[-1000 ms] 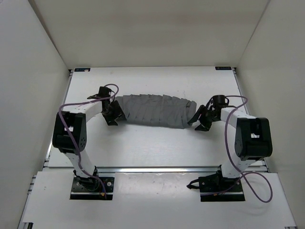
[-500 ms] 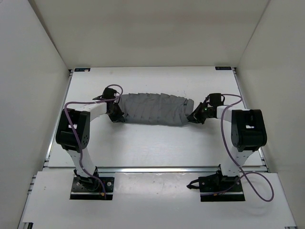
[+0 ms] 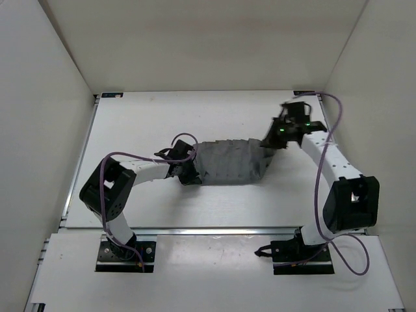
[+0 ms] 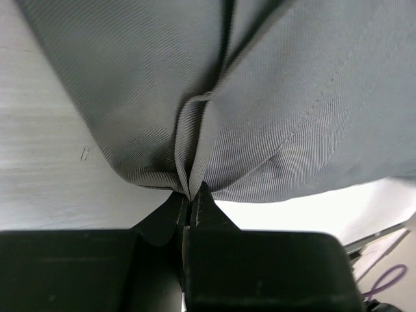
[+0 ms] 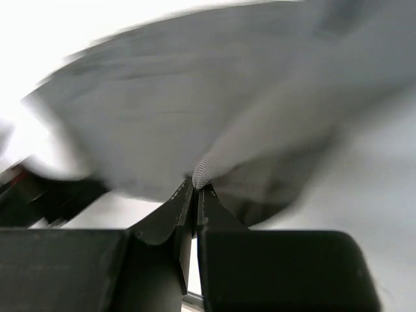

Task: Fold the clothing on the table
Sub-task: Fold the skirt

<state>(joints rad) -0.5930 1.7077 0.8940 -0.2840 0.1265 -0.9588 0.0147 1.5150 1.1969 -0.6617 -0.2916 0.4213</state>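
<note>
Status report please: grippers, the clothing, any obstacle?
Left gripper shut on clothing, left end. Right gripper shut on its right end. Clothing bunched on table. Nothing in the way.

You'll find the clothing (image 4: 286, 97) is grey woven cloth, finely ribbed and matt; the table (image 3: 162, 117) is matt white; the left gripper (image 4: 193, 198) looks smooth black plastic.

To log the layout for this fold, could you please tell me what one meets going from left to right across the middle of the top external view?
left hand, shut on the garment's left end → grey clothing, bunched up between the two → right hand, shut on its right end.
</note>
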